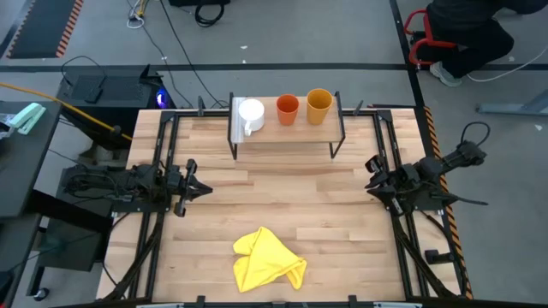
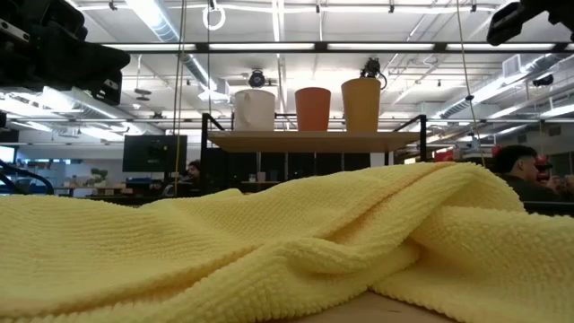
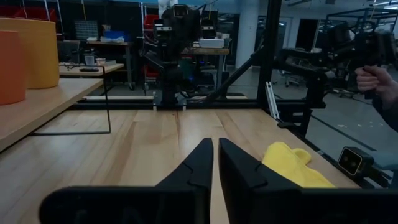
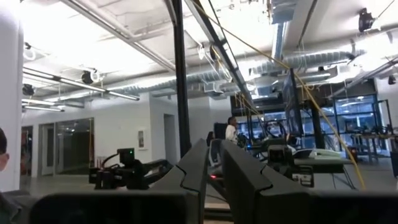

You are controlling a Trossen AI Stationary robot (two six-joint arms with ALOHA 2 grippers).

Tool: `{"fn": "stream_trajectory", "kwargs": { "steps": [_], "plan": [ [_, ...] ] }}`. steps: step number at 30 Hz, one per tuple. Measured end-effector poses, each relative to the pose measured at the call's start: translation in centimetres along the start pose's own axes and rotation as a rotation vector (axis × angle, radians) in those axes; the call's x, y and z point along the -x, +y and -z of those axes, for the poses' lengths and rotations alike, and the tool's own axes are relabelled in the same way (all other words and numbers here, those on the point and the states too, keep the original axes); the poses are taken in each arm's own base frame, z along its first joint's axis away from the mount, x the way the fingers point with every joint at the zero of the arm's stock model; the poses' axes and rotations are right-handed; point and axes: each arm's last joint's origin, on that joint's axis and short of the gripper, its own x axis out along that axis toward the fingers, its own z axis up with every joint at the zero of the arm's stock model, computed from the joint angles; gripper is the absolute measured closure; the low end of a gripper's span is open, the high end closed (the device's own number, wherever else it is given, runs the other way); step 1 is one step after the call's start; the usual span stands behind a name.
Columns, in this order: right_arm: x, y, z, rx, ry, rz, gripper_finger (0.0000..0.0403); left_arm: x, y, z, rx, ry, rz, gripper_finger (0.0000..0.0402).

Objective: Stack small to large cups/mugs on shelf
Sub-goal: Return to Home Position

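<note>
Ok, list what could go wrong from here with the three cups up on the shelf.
The white mug with a handle sits at the end of the low light-wood shelf on thin black legs, so a knock could tip it off. The small red-orange cup and taller yellow-orange cup stand close together; jarring one may disturb the other. The crumpled yellow cloth fills the lower part of the low view. Left tool and right tool are in the air at the sides of the wooden table.
</note>
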Motion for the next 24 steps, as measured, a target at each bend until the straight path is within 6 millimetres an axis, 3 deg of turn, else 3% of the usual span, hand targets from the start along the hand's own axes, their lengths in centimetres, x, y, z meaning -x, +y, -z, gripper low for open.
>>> {"fn": "stream_trajectory", "kwargs": {
  "steps": [14,24],
  "plan": [
    [0.8,-0.2,0.0,-0.023,0.026,0.035,0.0347,0.0,0.0,0.1,0.0,0.008,0.0,0.0375],
    [1.1,-0.2,2.2,-0.041,0.25,0.044,0.0347,0.0,0.0,0.1,-0.001,0.014,-0.001,0.0366]
  ]
}}
